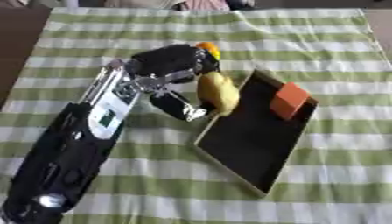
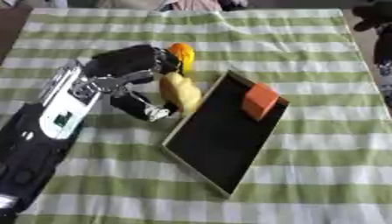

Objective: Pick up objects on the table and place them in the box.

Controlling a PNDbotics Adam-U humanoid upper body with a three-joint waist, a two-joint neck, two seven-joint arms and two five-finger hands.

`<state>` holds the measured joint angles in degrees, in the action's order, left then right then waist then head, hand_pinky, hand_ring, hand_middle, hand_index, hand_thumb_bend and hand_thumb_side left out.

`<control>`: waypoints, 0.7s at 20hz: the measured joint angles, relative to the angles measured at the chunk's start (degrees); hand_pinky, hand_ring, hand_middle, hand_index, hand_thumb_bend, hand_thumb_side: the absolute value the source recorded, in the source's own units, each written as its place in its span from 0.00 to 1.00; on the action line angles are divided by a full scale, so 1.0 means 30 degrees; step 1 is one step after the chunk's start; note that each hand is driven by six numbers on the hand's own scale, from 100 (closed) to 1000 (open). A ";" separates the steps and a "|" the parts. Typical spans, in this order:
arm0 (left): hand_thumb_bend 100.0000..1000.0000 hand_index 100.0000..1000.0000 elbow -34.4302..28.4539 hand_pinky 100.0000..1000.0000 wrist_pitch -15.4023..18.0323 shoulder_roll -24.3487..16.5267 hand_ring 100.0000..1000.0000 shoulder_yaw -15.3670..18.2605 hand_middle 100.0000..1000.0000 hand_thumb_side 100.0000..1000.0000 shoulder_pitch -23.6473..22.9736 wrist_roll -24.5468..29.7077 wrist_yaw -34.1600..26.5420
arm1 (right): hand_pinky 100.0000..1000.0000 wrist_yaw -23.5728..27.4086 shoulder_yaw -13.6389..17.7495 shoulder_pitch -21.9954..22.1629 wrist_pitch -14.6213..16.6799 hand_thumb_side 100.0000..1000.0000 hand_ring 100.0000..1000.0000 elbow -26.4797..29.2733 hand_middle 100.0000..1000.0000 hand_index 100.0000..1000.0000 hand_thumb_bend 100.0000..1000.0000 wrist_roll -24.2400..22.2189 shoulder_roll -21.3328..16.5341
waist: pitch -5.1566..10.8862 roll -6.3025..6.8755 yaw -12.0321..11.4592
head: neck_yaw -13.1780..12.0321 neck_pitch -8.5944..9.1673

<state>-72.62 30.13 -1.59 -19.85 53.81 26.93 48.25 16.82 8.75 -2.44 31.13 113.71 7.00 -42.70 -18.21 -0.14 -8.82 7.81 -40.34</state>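
**Carrying the yellow object to the box**

Left eye view: the left robot hand point(image 1: 172, 72) is curled round a yellow object point(image 1: 217, 92) at the box's point(image 1: 229, 153) near rim; an orange block point(image 1: 290, 100) already lies inside. Move past the rim before release.

Right eye view: an orange object point(image 2: 183, 53) lies behind the robot hand. The counter point(image 2: 306, 43) carries a green-and-white striped cloth. A dark shape, possibly the right robot hand, shows at the upper right corner; its fingers cannot be made out.
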 measured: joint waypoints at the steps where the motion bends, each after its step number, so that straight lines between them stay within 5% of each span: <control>1: 0.00 0.61 0.0060 0.53 -0.0039 0.0260 0.56 0.0053 0.47 0.17 -0.0154 -0.0202 0.0421 | 0.93 -0.0001 -0.0005 0.0043 0.0014 0.41 0.81 0.0000 0.54 0.76 0.00 0.0050 -0.0209 | 0.0006 0.0016 0.0001 | 0.0068 0.0000; 14: 0.00 0.61 0.0659 0.53 -0.0279 0.1574 0.56 0.0105 0.47 0.09 -0.0431 -0.2788 0.3157 | 0.94 -0.0127 -0.0482 0.0148 -0.0771 0.41 0.81 0.0001 0.54 0.76 0.00 0.0262 -0.0866 | 0.0184 0.0301 0.0007 | 0.0387 -0.0325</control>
<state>-70.64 29.30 3.13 -19.54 52.52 18.57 57.73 16.44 7.31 -1.99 28.81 113.72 7.78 -45.30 -17.66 0.76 -8.80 8.97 -41.31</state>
